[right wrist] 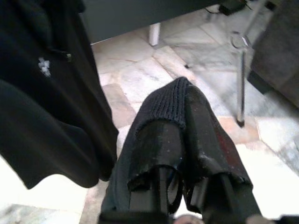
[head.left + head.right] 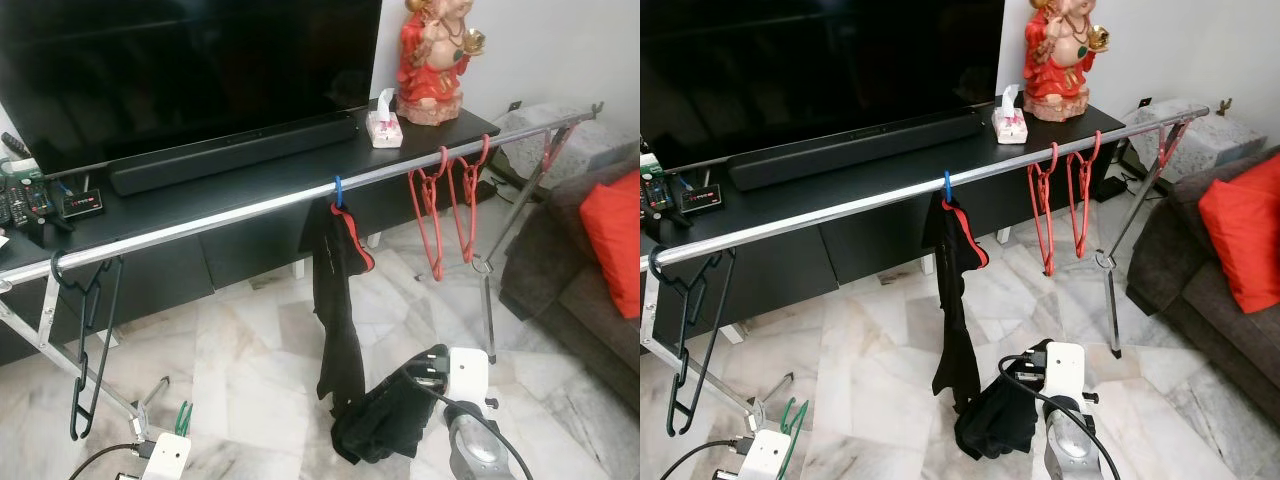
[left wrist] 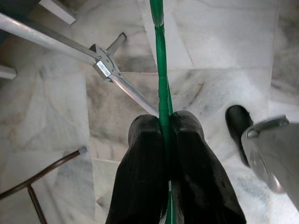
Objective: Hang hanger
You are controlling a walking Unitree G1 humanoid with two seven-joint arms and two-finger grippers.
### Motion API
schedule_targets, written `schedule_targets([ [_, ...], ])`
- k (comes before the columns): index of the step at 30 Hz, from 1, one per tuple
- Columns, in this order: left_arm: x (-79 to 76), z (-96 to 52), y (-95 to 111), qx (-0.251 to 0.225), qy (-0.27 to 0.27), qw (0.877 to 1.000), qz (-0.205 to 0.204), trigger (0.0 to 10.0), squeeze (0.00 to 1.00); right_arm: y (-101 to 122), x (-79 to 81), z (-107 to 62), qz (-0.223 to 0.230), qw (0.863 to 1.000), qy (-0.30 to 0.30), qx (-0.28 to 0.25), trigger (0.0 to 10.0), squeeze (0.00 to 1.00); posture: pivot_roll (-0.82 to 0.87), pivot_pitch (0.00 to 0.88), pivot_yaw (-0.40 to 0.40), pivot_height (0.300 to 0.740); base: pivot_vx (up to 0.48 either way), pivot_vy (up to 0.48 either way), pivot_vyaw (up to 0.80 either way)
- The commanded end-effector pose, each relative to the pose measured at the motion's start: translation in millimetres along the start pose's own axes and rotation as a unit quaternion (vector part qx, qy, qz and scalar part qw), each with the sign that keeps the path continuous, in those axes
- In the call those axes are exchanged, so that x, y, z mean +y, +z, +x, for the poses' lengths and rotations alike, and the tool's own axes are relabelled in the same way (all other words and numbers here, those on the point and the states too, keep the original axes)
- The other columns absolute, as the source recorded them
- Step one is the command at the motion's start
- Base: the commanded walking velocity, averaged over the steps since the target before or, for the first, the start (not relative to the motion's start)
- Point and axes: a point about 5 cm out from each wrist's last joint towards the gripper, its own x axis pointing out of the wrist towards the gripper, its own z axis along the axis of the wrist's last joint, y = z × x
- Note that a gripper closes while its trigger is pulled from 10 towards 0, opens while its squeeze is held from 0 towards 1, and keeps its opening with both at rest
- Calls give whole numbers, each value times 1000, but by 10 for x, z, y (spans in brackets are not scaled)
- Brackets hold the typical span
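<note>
Long silver clothes rail (image 2: 230, 214) running across in front of a black TV console (image 2: 200, 195). Low at the left, left gripper (image 3: 164, 122) clamped tight on a thin green hanger (image 3: 161, 79), well below the rail, above marble floor (image 2: 250, 360). Low at the right, right gripper (image 1: 184, 100) closed on black cloth (image 2: 385, 420). On the rail: black hanger (image 2: 85, 330), dark garment (image 2: 338, 300), two red hangers (image 2: 450, 205).
</note>
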Motion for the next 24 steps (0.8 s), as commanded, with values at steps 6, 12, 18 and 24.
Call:
schedule_targets([
  [6, -14, -23, -68, 9, -3, 1000, -3, 10000, 0, 90, 19, 30, 10, 1000, -2, -23, 10000, 0, -7, 0, -26, 740, 0, 0, 133],
  [12, -12, -22, -68, 10, -2, 1000, -5, 10000, 0, 89, 20, 29, 9, 1000, -2, -24, 10000, 0, -2, 0, -24, 740, -245, 0, 0],
  [18, -9, -21, -66, 10, -2, 1000, -6, 10000, 0, 90, 27, 32, 5, 1000, -1, -23, 10000, 0, 0, 0, -24, 740, -261, 0, 0],
  [24, -9, -22, -68, 10, -2, 1000, -7, 10000, 0, 89, 28, 31, 2, 1000, -1, -23, 10000, 0, 0, 0, -23, 740, -286, 0, 0],
])
